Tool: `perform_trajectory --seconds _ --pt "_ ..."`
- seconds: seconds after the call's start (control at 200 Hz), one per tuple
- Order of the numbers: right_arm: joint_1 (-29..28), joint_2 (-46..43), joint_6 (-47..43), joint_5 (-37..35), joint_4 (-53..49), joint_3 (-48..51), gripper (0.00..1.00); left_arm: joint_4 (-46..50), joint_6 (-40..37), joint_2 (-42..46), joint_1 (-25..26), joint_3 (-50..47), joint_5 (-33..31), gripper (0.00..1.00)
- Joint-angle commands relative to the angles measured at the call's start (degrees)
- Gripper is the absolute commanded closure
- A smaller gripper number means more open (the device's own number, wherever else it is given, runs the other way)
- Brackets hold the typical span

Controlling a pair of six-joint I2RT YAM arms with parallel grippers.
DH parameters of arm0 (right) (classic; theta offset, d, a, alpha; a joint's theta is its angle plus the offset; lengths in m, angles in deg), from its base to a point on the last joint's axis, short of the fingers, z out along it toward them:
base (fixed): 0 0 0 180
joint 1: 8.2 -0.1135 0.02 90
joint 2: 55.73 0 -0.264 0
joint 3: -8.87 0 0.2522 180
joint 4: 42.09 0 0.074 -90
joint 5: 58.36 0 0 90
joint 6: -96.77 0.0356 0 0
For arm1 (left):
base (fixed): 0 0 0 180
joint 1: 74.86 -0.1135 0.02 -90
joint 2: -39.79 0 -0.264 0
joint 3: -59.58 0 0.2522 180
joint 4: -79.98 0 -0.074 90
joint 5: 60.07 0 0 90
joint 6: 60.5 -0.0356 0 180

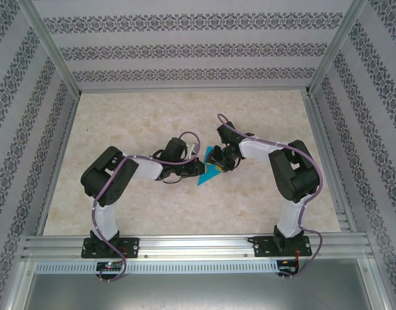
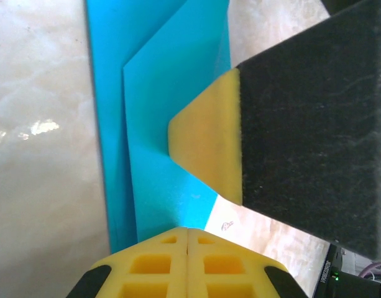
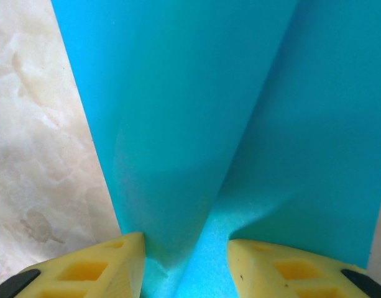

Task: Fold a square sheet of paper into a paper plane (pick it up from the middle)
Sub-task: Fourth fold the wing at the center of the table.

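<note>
The square sheet of paper [image 1: 208, 172] is bright cyan and partly folded, lying mid-table between the two arms. In the left wrist view the sheet [image 2: 159, 124] shows two overlapping layers. My left gripper [image 1: 199, 168] is at its left edge. Its yellow jaws [image 2: 188, 231] are shut together, and the near edge of the sheet runs into their seam. My right gripper [image 1: 222, 163] bears on the sheet from the right, with one yellow fingertip [image 2: 206, 146] resting on the upper layer. In the right wrist view its jaws [image 3: 185, 248] stand apart, with a creased fold of the sheet [image 3: 196, 124] between them.
The marble-patterned tabletop [image 1: 152, 116] lies bare around the sheet. Patterned walls and aluminium posts [image 1: 52, 51] close in the left, right and far sides. A metal rail [image 1: 198, 245] carrying both arm bases runs along the near edge.
</note>
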Motion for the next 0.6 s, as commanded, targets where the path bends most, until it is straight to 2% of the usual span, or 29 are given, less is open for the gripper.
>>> perform_trajectory --seconds 0.0,0.594 --pt "-0.5 7.3 -0.3 -9.1 -5.2 4.0 0.56 3.9 -2.6 -0.8 0.6 1.2 -1.3 0.94" --pt "-1.3 10.2 -1.5 -9.0 -5.9 2.5 0.56 5.6 -2.9 -1.3 0.6 1.8 -1.4 0.94"
